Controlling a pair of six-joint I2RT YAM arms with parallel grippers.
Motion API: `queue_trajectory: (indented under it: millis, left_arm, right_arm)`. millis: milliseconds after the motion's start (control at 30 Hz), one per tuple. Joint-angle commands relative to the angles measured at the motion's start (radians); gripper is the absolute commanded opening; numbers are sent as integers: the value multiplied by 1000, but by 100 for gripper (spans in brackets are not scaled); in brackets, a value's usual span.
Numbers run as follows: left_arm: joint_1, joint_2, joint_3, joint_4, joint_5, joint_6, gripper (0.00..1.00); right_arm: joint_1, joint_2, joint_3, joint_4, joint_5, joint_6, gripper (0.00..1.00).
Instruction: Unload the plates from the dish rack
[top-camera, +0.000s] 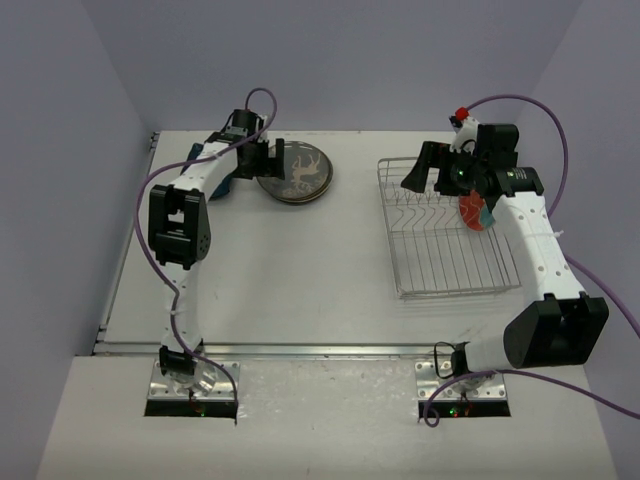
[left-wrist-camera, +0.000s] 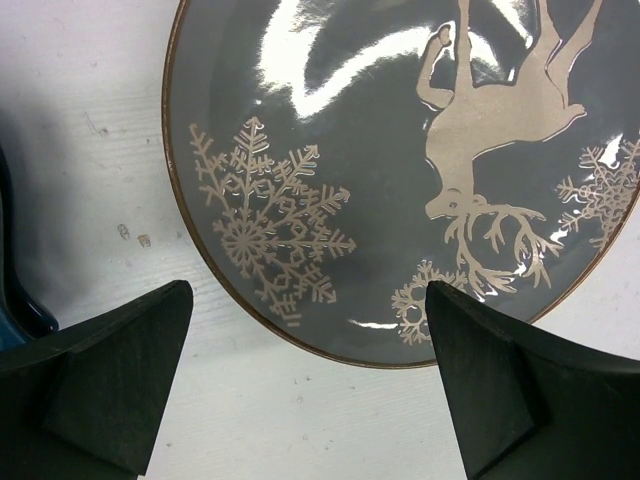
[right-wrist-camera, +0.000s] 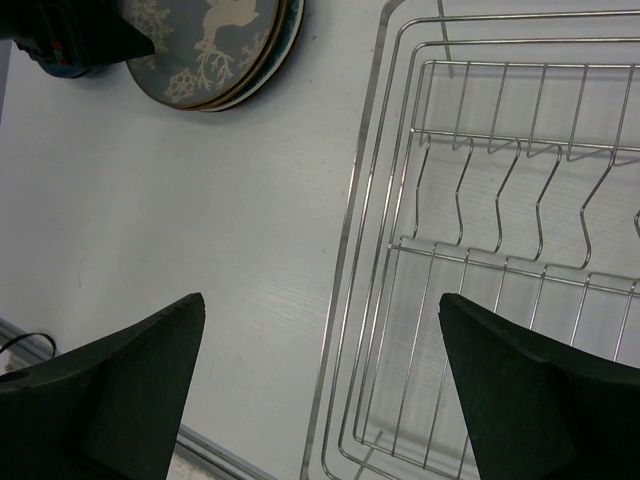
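Observation:
A stack of plates (top-camera: 297, 172) lies flat on the table at the far left; the top one is grey-blue with a pale reindeer and snowflakes (left-wrist-camera: 400, 150). My left gripper (top-camera: 272, 157) is open and empty at the stack's left rim, its fingers (left-wrist-camera: 110, 380) straddling the near edge (left-wrist-camera: 308, 300). The silver wire dish rack (top-camera: 450, 250) stands at the right. A plate, red on its left part and teal on its right, stands in it, mostly hidden under my right wrist. My right gripper (top-camera: 426, 172) is open and empty above the rack's far-left corner (right-wrist-camera: 320, 305); the rack's rim (right-wrist-camera: 350, 200) and the stack (right-wrist-camera: 215, 50) show there.
A dark blue-teal thing (top-camera: 207, 160) lies left of the stack, mostly hidden under my left arm, and shows at the left edge of the left wrist view (left-wrist-camera: 14, 300). Purple walls close the table at the back and sides.

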Motion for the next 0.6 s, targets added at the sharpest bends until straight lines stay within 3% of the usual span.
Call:
queue_trajectory:
  millis: [0,200,267,567]
  left_arm:
    - [-13,-32,2,37,19,23,100]
    - [-82,-330,-272,260,-106,55,100]
    - [-119,-391,-316,296,-172,85,100]
    - [-209,-498,-434,335,-223,143,100]
  right_arm:
    - [-3,-7,46,17,102,-57,99]
    - [-10,-45,51,84,525,-204,99]
    - [-28,-42,58,101,596,-265,99]
    - [-185,61,93,101,616,-396,97]
